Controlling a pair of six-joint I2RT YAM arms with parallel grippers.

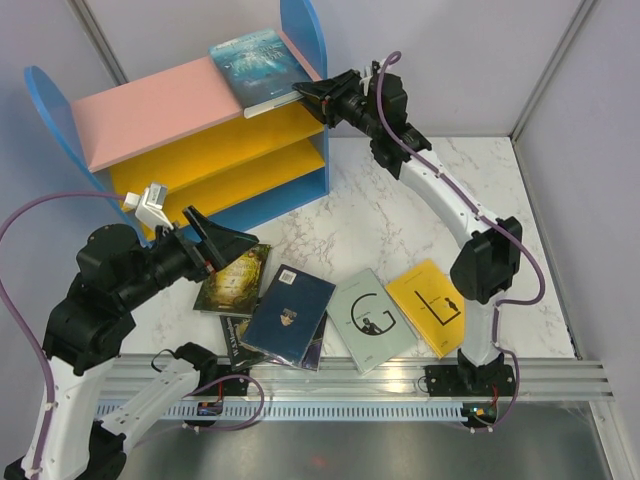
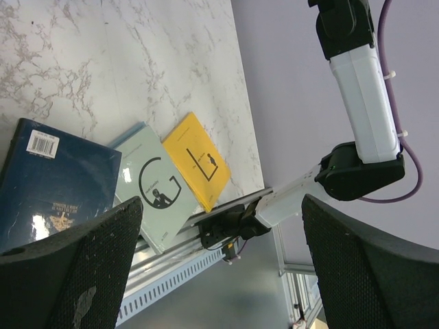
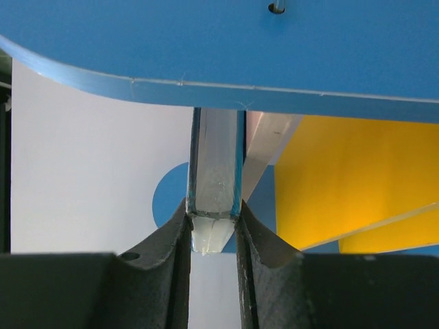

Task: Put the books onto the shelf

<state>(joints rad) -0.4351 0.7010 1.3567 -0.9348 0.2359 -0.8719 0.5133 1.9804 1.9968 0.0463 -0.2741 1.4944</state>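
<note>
The shelf (image 1: 150, 115) stands at the back left, with blue side panels, a pink top board and yellow boards below. A teal-blue book (image 1: 255, 60) lies on the right end of the pink board, and my right gripper (image 1: 300, 95) is shut on its near edge. In the right wrist view the book's edge (image 3: 215, 171) sits clamped between the jaws of the right gripper (image 3: 214, 219), under the blue side panel (image 3: 219, 48). My left gripper (image 1: 205, 240) hangs open over a dark green-gold book (image 1: 235, 280). In its own view the left gripper (image 2: 221, 202) holds nothing.
On the marble table lie a navy book (image 1: 290, 312), a pale grey-blue book (image 1: 370, 320) and a yellow book (image 1: 425, 303), with a black one (image 1: 233, 337) partly under the navy. The left wrist view shows the navy (image 2: 55, 185), pale grey-blue (image 2: 151, 185) and yellow (image 2: 195, 161) books.
</note>
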